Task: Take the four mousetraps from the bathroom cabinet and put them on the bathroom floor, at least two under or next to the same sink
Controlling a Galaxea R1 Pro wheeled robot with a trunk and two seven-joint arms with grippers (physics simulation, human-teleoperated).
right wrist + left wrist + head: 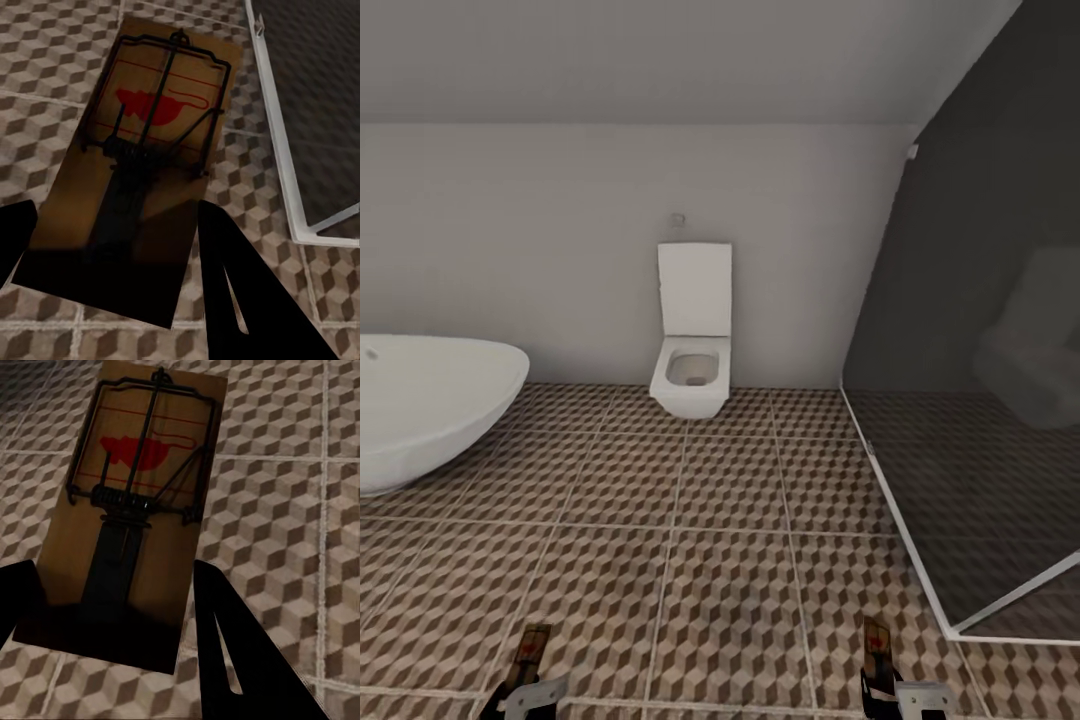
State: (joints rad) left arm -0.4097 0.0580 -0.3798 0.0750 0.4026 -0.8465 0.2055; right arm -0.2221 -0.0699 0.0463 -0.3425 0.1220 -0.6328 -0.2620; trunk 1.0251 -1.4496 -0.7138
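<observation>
Each arm carries one mousetrap over the bathroom floor [730,540]. The left gripper [112,607] is clamped on the near end of the left mousetrap [135,502], the right gripper [112,247] likewise on the right mousetrap [142,165]; both boards run lengthwise away from the fingers, toward the far toilet [690,375]. A bathtub [430,410] lies far left and a glass shower screen [980,400] right, so the robot probably needs to turn to find the sink.

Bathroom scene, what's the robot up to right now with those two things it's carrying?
The robot is in the bathroom with a mousetrap in each end effector. The left end effector is shut on one mousetrap, and the right end effector on another mousetrap, both held above the cube-patterned bathroom floor. Ahead stand a white toilet, a bathtub to the left and a dark glass shower enclosure to the right.
</observation>
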